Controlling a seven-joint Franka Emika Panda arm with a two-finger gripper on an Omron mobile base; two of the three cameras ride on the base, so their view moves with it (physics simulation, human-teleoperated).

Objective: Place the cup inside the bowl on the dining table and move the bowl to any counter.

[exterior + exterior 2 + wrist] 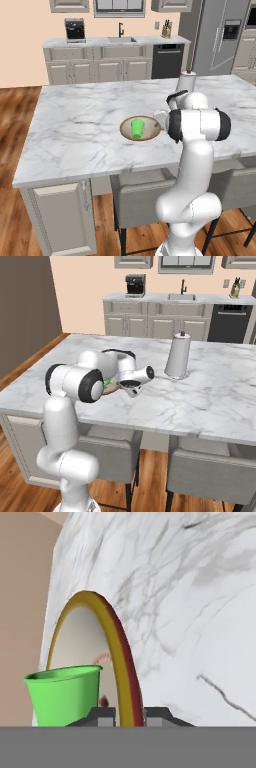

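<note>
The bright green cup (137, 128) lies on its side inside the wide brown-rimmed bowl (148, 135), which rests on the white marble dining table (80, 125). My gripper (161, 120) is at the bowl's right edge, partly behind my own arm. In the hand view the cup (65, 694) sits left of the bowl's rim (122, 657). That rim runs up between the two fingertips (102, 714), so the gripper (131, 714) is shut on the rim. From the right base view the gripper (131, 387) points down at the table, with a sliver of the cup (106, 383) behind my arm.
A paper towel roll (187, 80) stands upright on the table just beyond the bowl. Grey chairs (142, 200) are tucked under the near edge. The counter (115, 42) with sink, faucet and coffee machine (75, 30) runs along the far wall.
</note>
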